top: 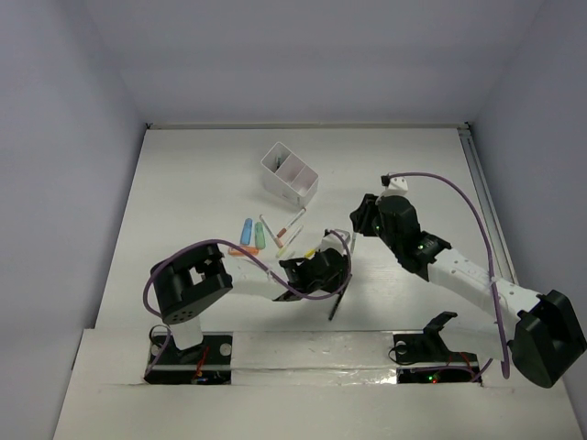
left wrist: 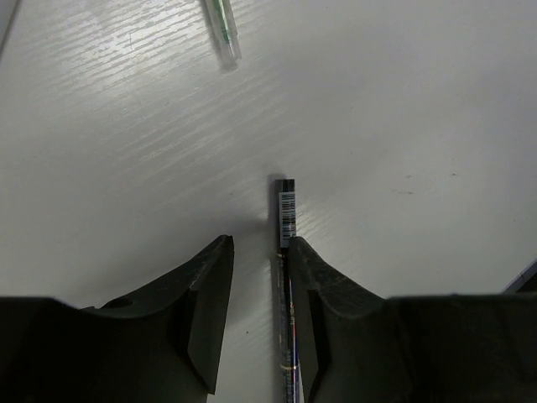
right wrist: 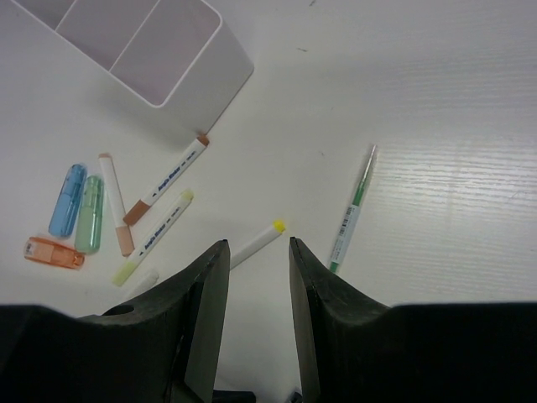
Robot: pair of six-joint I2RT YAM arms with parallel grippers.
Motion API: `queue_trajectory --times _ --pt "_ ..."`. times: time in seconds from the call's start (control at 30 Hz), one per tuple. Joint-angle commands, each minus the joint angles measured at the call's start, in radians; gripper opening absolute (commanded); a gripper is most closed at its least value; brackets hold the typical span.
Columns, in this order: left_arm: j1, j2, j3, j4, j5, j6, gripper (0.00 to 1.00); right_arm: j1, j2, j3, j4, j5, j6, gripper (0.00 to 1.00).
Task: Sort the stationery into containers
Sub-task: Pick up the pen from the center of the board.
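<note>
My left end effector (left wrist: 256, 243) stands partly open and grips nothing; the dark pen (left wrist: 286, 218) lies flat on the tabletop (left wrist: 403, 101) between its fingers, close against one, well to the near side of the white box (top: 286, 186). My right end effector (right wrist: 256, 243) hovers open and empty to the right of the white markers (right wrist: 164, 183) just near of the box. Judged step: pen pick-up; next, close squarely on one pen, lift, and carry it to a box compartment.

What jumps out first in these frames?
A dark pen runs along one finger of the left end effector, jaws apart. In the right wrist view, markers, a blue piece, a green piece and an orange piece lie scattered near the white three-compartment box.
</note>
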Motion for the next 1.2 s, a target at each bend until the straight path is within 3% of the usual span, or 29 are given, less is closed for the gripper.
queue_trajectory --times 0.0,0.43,0.6,0.87,1.0,1.1,1.17 --pt "-0.006 -0.025 0.012 0.004 -0.014 -0.016 0.32 -0.004 -0.024 0.001 0.031 -0.001 -0.013 0.41" --pt "-0.026 0.004 0.012 0.053 0.03 -0.002 0.33 -0.004 -0.015 0.004 0.027 -0.005 -0.011 0.41" --pt "-0.044 0.052 0.041 0.015 -0.005 0.01 0.22 -0.004 -0.021 0.002 0.024 0.001 -0.009 0.41" --pt "-0.09 0.153 0.15 -0.171 -0.207 0.047 0.2 -0.004 -0.035 0.01 -0.006 0.05 -0.011 0.41" --pt "-0.1 0.167 0.148 -0.18 -0.241 0.052 0.08 -0.013 -0.038 0.028 -0.072 0.097 -0.016 0.43" --pt "-0.1 0.153 0.139 -0.179 -0.26 0.059 0.0 -0.023 -0.035 0.037 -0.089 0.104 -0.017 0.52" --pt "-0.1 0.135 0.13 -0.176 -0.273 0.068 0.0 -0.032 -0.025 0.045 -0.106 0.102 -0.017 0.56"
